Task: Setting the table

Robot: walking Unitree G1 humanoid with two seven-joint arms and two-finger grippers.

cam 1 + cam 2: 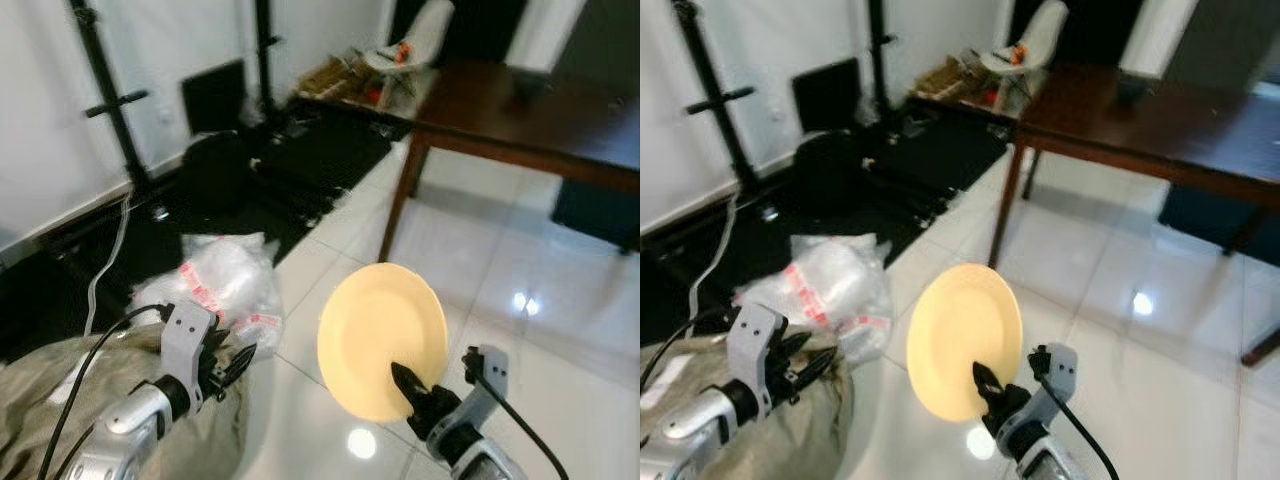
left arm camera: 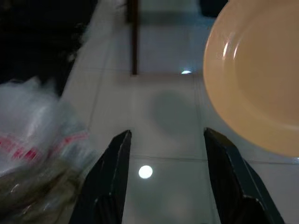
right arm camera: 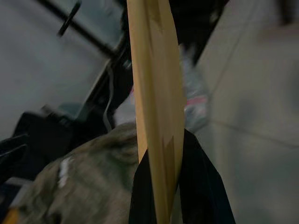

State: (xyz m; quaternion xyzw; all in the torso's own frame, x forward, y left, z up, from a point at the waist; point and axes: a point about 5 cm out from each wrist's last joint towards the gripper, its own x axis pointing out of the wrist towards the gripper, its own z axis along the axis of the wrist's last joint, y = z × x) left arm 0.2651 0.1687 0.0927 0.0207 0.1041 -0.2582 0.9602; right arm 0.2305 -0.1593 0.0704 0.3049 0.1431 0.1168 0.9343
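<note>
A round pale yellow plate stands nearly on edge in the air above the white tiled floor, held by its lower rim. My right gripper is shut on that rim; in the right wrist view the plate runs edge-on between the two black fingers. My left gripper hangs low on the left, open with nothing between its fingers, and the plate lies off to its side. The dark wooden table stands ahead at the far right.
A clear plastic bag with red print lies on the floor near an olive cloth. Black tripod stands and dark cases crowd the left wall. Clutter sits behind the table's left end.
</note>
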